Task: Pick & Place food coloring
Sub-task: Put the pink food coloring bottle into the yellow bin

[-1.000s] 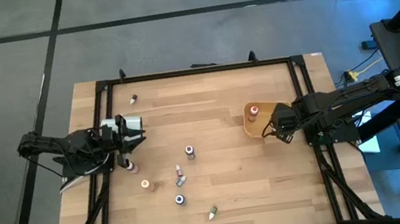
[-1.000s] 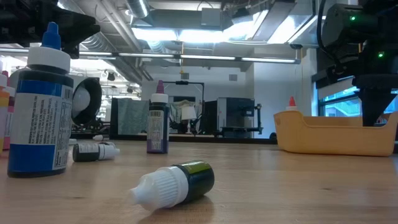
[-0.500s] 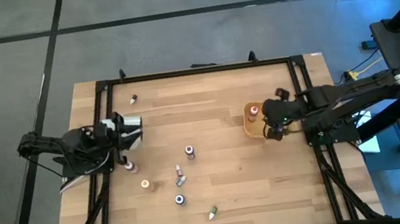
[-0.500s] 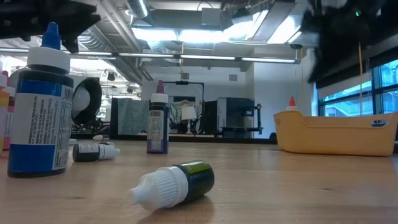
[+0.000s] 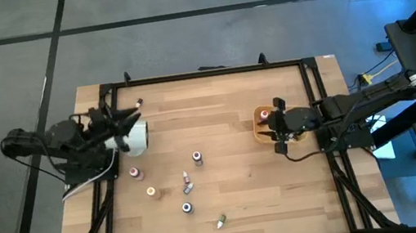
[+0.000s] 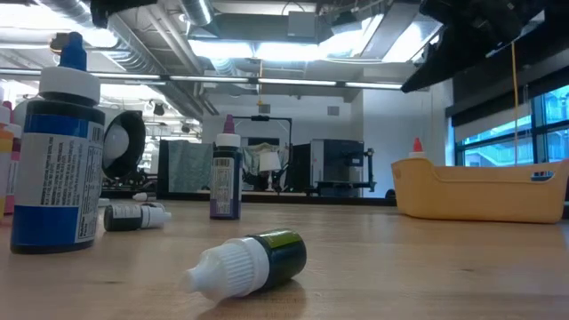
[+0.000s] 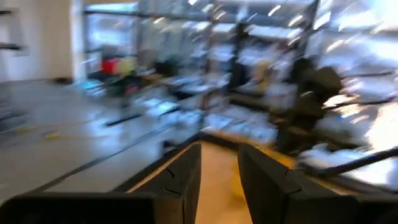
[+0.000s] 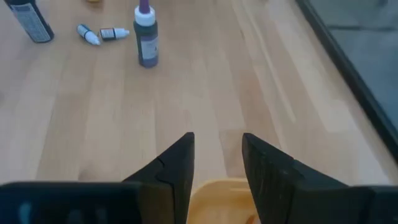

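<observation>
My right gripper point(image 5: 275, 129) hangs over the tan tray point(image 6: 480, 192) at the table's right side, fingers point(image 8: 177, 163) a narrow gap apart, nothing between them. One red-capped bottle point(image 6: 416, 148) stands in the tray. My left gripper point(image 5: 132, 136) is up at the left edge, fingers narrow and empty in the wrist view.

The remaining food coloring bottles sit mid-table, well apart from the tray: purple bottle point(image 8: 145, 41) upright, blue bottle point(image 6: 58, 147) upright, green bottle point(image 6: 253, 260) on its side, a dark one lying flat point(image 6: 135, 216), an orange one point(image 5: 151, 192) near the left.

Next step, as I judge it: go for the purple bottle, the nearest one. Open wider first, come straight down, close on the body below the cap so it doesn't tip.
</observation>
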Robot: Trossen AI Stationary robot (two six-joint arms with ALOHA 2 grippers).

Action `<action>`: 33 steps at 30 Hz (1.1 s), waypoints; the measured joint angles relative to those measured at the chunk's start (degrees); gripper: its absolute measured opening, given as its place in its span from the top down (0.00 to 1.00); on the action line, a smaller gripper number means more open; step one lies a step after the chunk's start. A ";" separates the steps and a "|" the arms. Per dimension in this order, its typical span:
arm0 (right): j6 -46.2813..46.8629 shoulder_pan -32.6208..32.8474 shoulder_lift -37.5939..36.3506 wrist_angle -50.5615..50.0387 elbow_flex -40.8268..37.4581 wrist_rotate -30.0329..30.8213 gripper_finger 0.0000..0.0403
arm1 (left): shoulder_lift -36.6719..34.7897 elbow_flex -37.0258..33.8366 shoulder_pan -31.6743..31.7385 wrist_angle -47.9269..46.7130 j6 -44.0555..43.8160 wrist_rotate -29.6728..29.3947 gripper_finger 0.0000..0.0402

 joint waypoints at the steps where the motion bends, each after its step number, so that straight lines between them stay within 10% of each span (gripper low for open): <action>1: -0.36 0.00 0.00 0.56 0.00 0.01 0.66 | 3.07 3.37 0.69 -2.52 -0.45 -1.89 0.75; 7: -1.84 -0.02 0.00 2.66 -0.04 0.03 0.66 | 20.61 25.45 10.38 -22.33 -4.98 -6.68 0.74; 16: -3.21 -0.11 0.02 2.60 -0.04 0.03 0.66 | 42.75 50.98 38.79 -45.76 -7.93 15.32 0.74; 24: -4.68 -2.11 0.02 4.92 -3.65 0.14 0.66 | 58.21 53.58 58.64 -51.73 -5.67 35.19 0.74; 33: -2.89 -4.25 0.04 3.96 -4.72 -0.23 0.66 | 73.66 53.53 64.54 -52.75 -0.82 38.92 0.75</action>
